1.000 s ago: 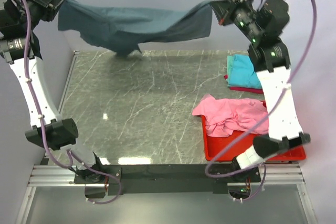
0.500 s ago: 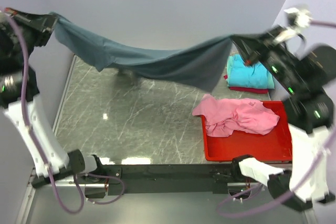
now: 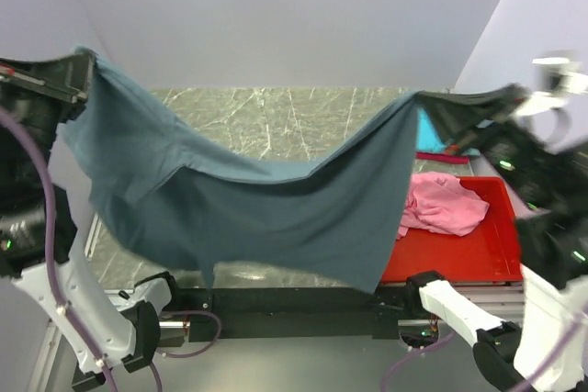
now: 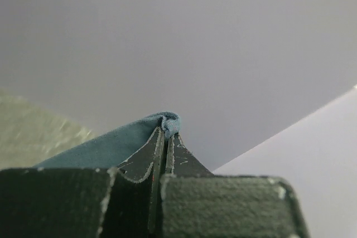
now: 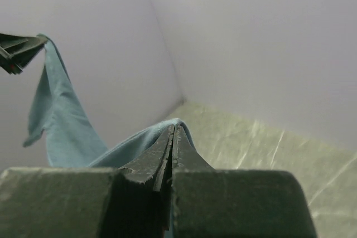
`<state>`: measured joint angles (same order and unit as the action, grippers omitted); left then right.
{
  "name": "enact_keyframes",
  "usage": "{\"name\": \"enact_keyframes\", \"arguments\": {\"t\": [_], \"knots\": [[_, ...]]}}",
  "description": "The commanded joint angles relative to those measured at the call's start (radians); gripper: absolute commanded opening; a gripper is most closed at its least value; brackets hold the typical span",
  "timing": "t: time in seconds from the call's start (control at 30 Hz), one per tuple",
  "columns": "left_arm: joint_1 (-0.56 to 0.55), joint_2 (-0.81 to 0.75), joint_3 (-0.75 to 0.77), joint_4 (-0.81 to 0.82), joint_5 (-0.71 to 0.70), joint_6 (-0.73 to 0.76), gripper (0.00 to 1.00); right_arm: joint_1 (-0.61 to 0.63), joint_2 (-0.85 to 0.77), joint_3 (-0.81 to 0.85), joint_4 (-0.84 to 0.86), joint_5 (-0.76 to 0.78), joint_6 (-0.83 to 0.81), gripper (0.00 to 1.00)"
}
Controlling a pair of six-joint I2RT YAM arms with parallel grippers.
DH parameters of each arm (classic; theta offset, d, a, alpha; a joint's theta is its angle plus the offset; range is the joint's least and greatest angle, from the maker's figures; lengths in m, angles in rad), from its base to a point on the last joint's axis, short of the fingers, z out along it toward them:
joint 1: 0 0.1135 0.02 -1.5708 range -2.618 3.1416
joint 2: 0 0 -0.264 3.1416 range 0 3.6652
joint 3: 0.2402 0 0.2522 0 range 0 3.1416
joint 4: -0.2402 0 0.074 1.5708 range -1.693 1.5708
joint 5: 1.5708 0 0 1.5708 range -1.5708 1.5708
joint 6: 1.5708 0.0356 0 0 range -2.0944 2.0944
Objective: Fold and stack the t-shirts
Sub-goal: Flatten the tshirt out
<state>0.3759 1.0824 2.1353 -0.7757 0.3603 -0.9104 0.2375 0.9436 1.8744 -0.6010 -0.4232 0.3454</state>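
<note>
Jaws first: the left jaws are pinched fully together on a small bunched nub of the slate-blue t-shirt (image 3: pixel 276 218). The right jaws are clamped just as tightly on another edge of it, and cloth trails away from the tips in both wrist views. Between the two grips the shirt hangs in the air as a broad sagging sheet, well off the counter (image 3: pixel 276 112). Its lower hem droops toward the near edge, above the arm bases.

That is a big change from a second ago. Then the shirt was held far back over the counter's far edge, gathered into a narrow, rumpled band. Half a second ago it was stretching out. Now both arms have swept toward the near side and the cloth has billowed open, hiding most of the counter. The right arm is blurred, so I'd say the swing is not over.

To my eye this is the shake-out before laying the shirt flat; none of it is folded yet. The pink t-shirt (image 3: pixel 446 208) lies crumpled in the red bin (image 3: pixel 459 259), partly behind the hanging cloth, waiting its turn. A sliver of a turquoise t-shirt (image 3: pixel 425 135) peeks out beyond it.
</note>
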Motion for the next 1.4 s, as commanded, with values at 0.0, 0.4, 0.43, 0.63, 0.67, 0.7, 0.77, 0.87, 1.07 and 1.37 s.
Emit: {"name": "enact_keyframes", "arguments": {"t": [0.0,0.4,0.43,0.63,0.67,0.7,0.77,0.87,1.07,1.37], "knots": [[-0.002,0.011,-0.184,-0.036,-0.064,0.021,0.01,-0.003,0.012,-0.217,0.070,-0.034,0.086,0.00],[-0.136,0.465,-0.711,0.282,-0.107,0.183,0.20,-0.006,0.742,-0.457,0.354,0.216,-0.022,0.00],[-0.175,0.522,-0.669,0.286,-0.127,0.186,0.26,-0.016,0.814,-0.404,0.345,0.228,-0.026,0.00],[-0.235,0.700,-0.373,0.156,-0.266,0.208,0.99,-0.029,1.035,-0.057,0.187,0.221,0.007,0.49],[-0.235,0.685,-0.362,0.117,-0.299,0.215,0.99,-0.030,1.014,-0.093,0.216,0.222,0.009,0.54],[-0.233,0.670,-0.371,0.104,-0.355,0.232,0.99,-0.030,0.970,-0.116,0.230,0.224,0.009,0.61],[-0.227,0.621,-0.450,0.102,-0.400,0.243,0.99,-0.030,0.924,-0.182,0.240,0.222,0.003,0.63],[-0.213,0.568,-0.605,0.099,-0.412,0.252,0.99,-0.027,0.830,-0.293,0.244,0.176,0.009,0.63],[-0.160,0.504,-0.871,0.139,-0.409,0.225,0.97,0.025,0.655,-0.475,0.245,0.140,0.021,0.60],[-0.132,0.605,-0.867,0.191,-0.382,0.229,0.87,0.085,0.584,-0.587,0.271,0.098,0.049,0.58]]}}
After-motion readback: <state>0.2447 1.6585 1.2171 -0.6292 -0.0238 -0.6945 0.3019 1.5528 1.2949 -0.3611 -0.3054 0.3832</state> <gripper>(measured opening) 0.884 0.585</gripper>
